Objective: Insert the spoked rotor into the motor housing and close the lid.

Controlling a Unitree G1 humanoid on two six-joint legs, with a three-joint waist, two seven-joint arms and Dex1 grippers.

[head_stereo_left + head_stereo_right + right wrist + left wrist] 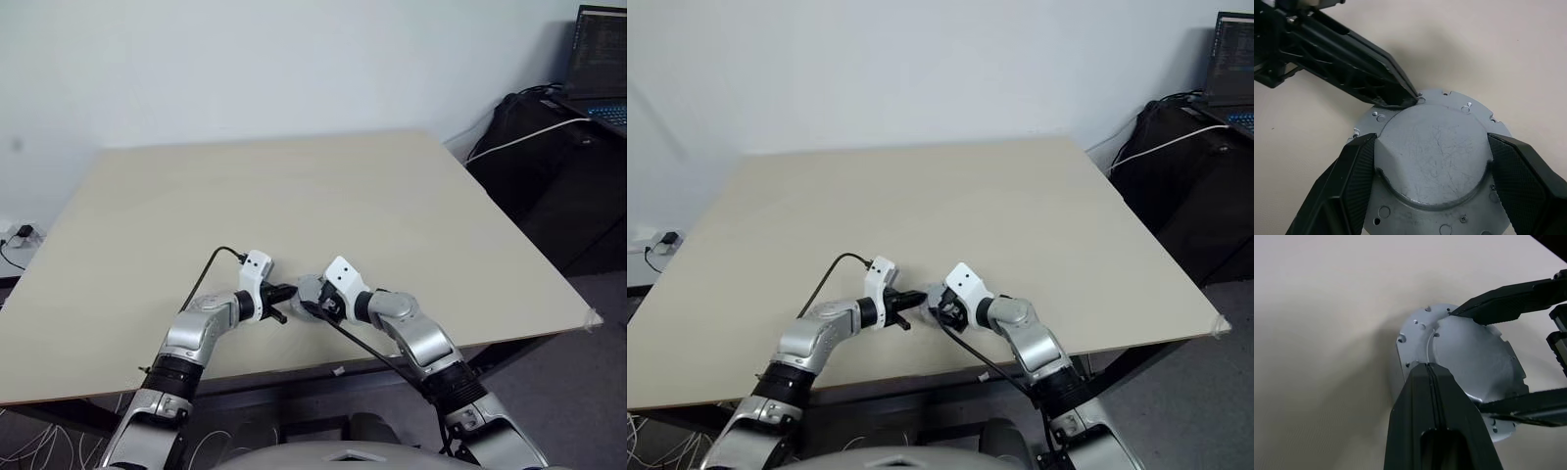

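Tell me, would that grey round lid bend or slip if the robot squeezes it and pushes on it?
The lid looks like scratched grey metal, so it probably stays stiff. Its raised middle is smooth and rounded, so the right gripper, whose fingers sit on either side of it, might slip a little. The shut left gripper touches near its rim, which could tip or slide it, since the table looks smooth.

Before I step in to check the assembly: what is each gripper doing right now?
Left gripper: shut, holding nothing, tips pressed against the lid.
Right gripper: closed on the lid's raised centre, one finger on each side.
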